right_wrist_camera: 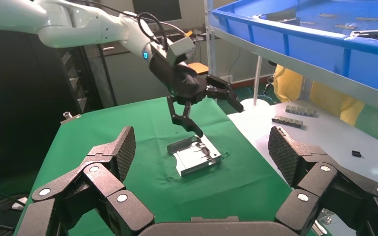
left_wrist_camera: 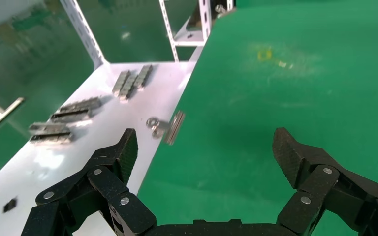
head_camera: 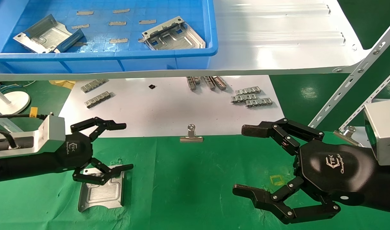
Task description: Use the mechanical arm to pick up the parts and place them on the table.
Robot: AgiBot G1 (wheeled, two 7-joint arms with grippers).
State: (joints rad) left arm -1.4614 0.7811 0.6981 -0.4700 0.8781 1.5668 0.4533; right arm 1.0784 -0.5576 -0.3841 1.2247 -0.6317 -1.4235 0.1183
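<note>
The blue bin [head_camera: 169, 54] holds two parts [head_camera: 173, 34]. One part [head_camera: 102, 191] lies on the table [head_camera: 195, 179] under the wide-open, empty left gripper [head_camera: 118, 147]. The right gripper [head_camera: 246, 159] is open and empty too.

Left claw [head_camera: 113, 147] hovers well above the table with fingers spread wide; right claw [head_camera: 246, 161] hangs opposite, likewise spread.

You have a wrinkled, matt green cloth over the table [head_camera: 195, 179]. On it lies a part [head_camera: 102, 191] of dull silver stamped sheet metal. The left gripper [head_camera: 113, 145] looks like matt black plastic; its fingers [left_wrist_camera: 113, 162] have textured pads, possibly rubber. The bin [head_camera: 182, 54] is smooth blue plastic, on a glossy white shelf [head_camera: 278, 48].
</note>
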